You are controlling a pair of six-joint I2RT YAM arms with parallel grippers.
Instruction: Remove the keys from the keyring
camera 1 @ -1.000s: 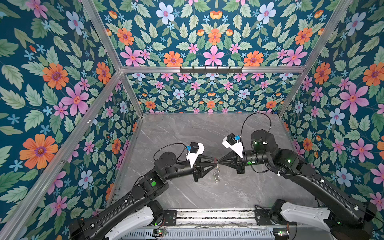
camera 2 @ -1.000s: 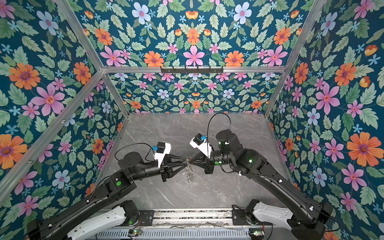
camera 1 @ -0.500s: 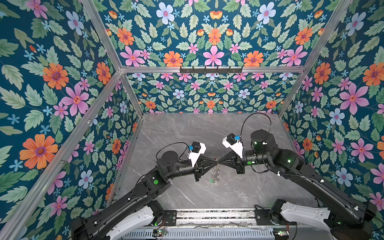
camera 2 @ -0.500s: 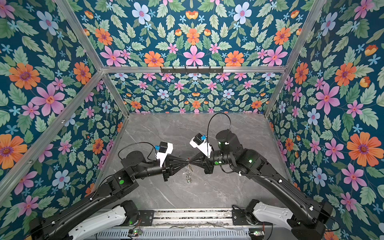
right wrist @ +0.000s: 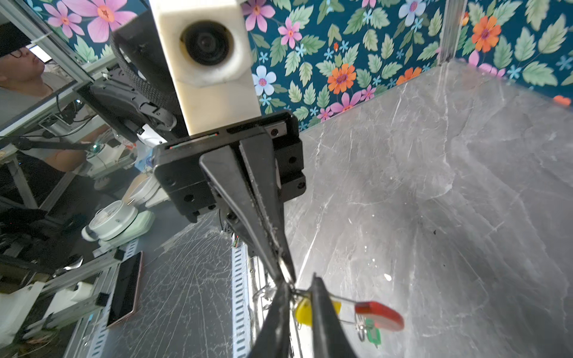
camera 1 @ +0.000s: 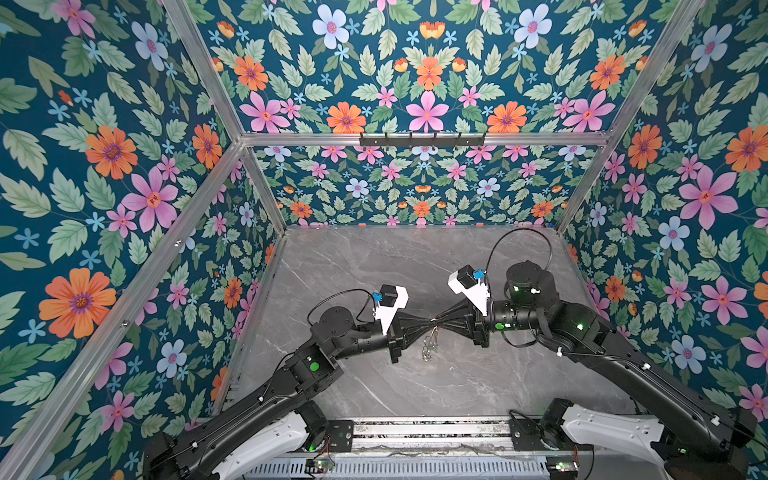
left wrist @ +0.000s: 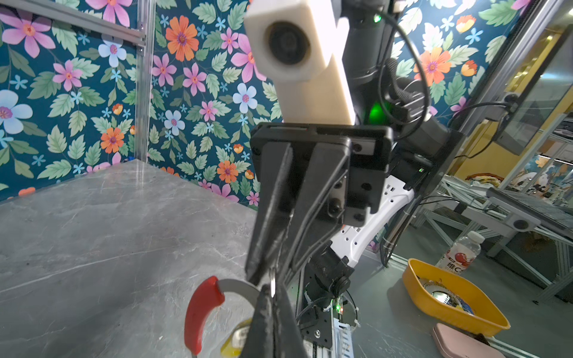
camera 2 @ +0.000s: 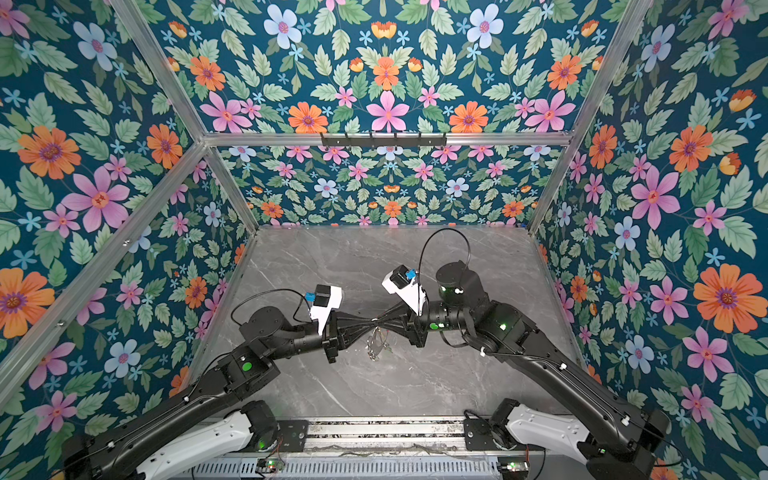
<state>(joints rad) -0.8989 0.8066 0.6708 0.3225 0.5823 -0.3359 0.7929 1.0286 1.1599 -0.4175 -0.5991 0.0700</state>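
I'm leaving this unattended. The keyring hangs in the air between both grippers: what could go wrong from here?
The right gripper looks slightly parted, so the keyring may hang only from the tips of the shut left gripper and could slip to the table. The grippers' tips almost touch; a small move could knock them together.
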